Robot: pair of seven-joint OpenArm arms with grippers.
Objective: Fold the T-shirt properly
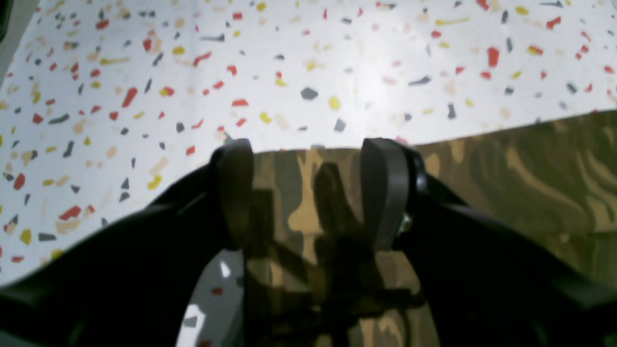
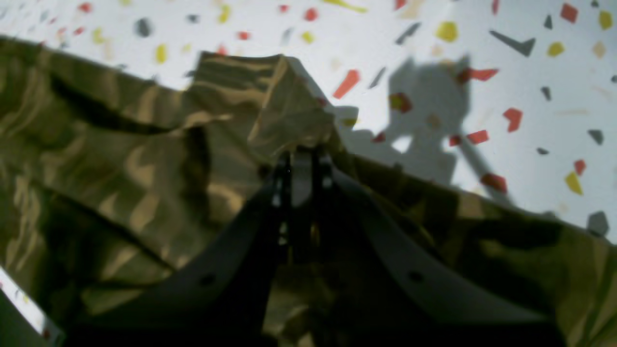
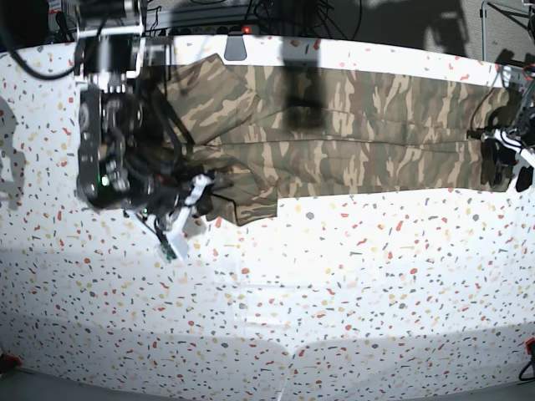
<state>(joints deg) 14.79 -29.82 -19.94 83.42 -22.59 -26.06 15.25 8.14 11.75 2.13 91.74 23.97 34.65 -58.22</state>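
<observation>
We see the right gripper (image 2: 301, 180) with its jaws pressed together on a fold of the T-shirt (image 3: 359, 134), pinching the camouflage cloth so that it rises in a peak at twelve o'clock from the fingertips. The left gripper (image 1: 308, 193) has its jaws spread wide, one dark pad (image 1: 383, 193) on each side of a strip of the cloth, hovering at the shirt's edge without gripping it.

In the base view we find the speckled table (image 3: 334, 292) filling the frame, and the T-shirt stretched in a long band across its far part, from about ten o'clock to three o'clock. The right arm (image 3: 113, 142) stands at nine o'clock over the shirt's end.

We can read no label, brand or writing on the shirt anywhere.
</observation>
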